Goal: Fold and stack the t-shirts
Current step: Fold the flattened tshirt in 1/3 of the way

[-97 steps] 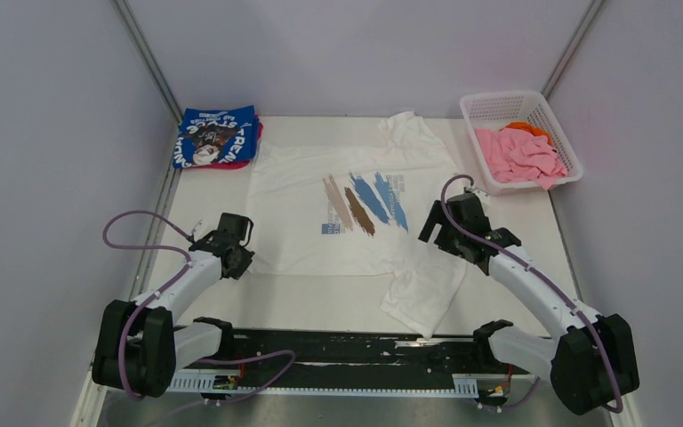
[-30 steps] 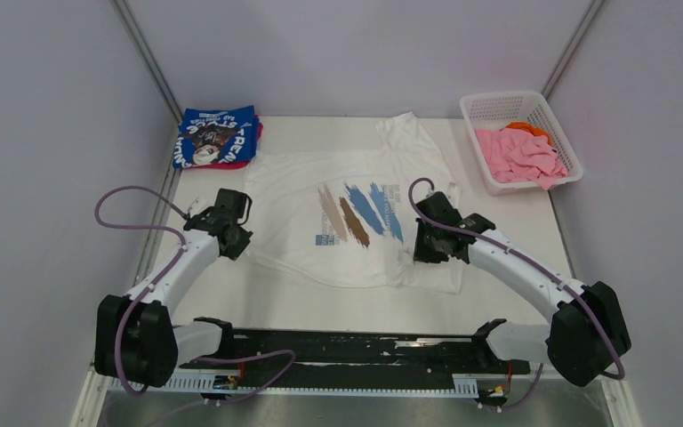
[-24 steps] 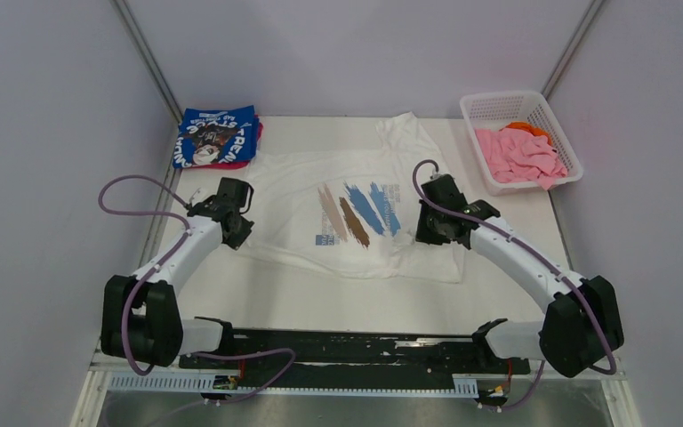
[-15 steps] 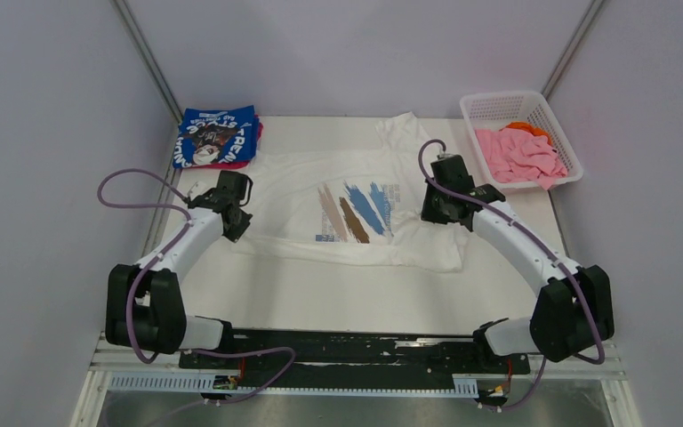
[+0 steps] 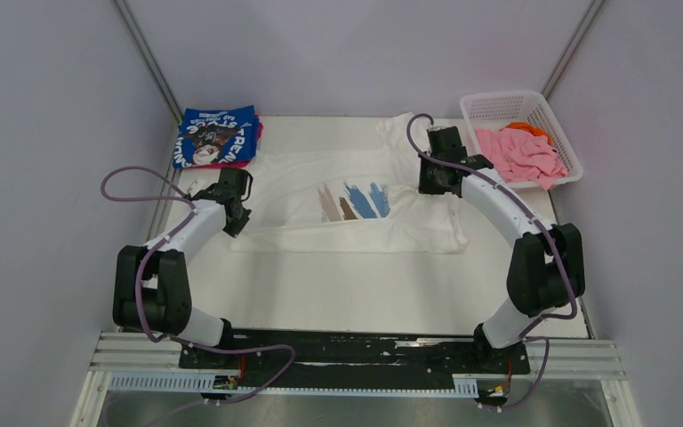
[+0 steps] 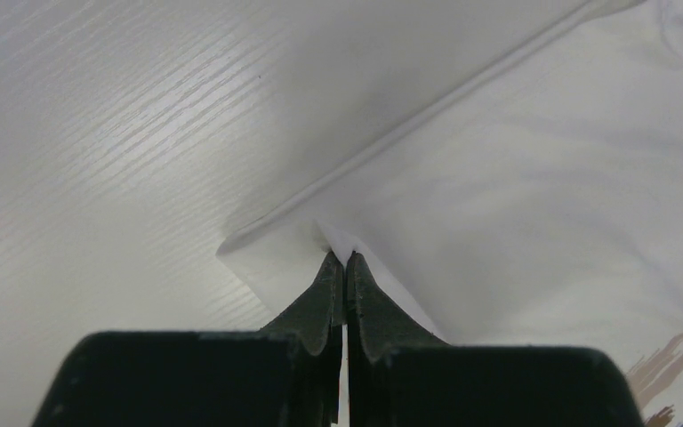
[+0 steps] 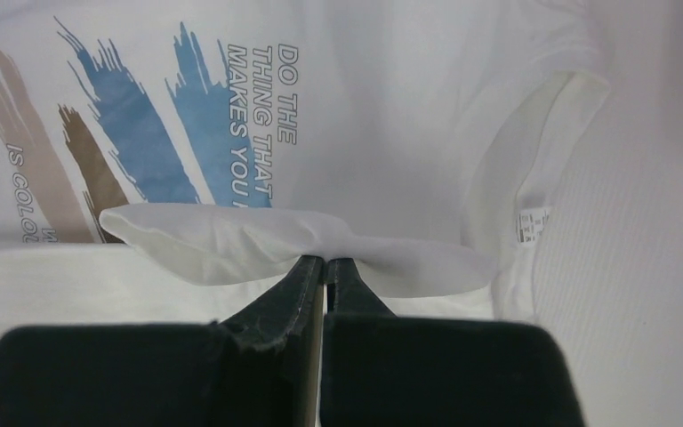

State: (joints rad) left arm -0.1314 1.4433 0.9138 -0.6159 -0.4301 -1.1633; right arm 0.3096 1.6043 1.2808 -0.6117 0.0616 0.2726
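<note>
Pinching cloth on both sides: my left gripper (image 6: 345,260) is closed tight on a hem corner of the white tee (image 6: 542,196), and my right gripper (image 7: 325,261) is closed on a raised fold beside the streaks (image 7: 133,124). The tee lies mid table (image 5: 365,294), near half folded over. Blue tee (image 5: 216,135) sits folded far left; pink tee (image 5: 520,153) fills the basket (image 5: 498,98).

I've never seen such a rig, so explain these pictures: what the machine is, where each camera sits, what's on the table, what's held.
Two robot arms are bolted at the near edge of a table. The wide picture looks down from above; the two close-ups come from a camera on each wrist. The left claw and right claw are each shut on a white tee, partly folded over itself. A folded blue tee lies far left. A basket far right holds a pink tee and an orange tee.
</note>
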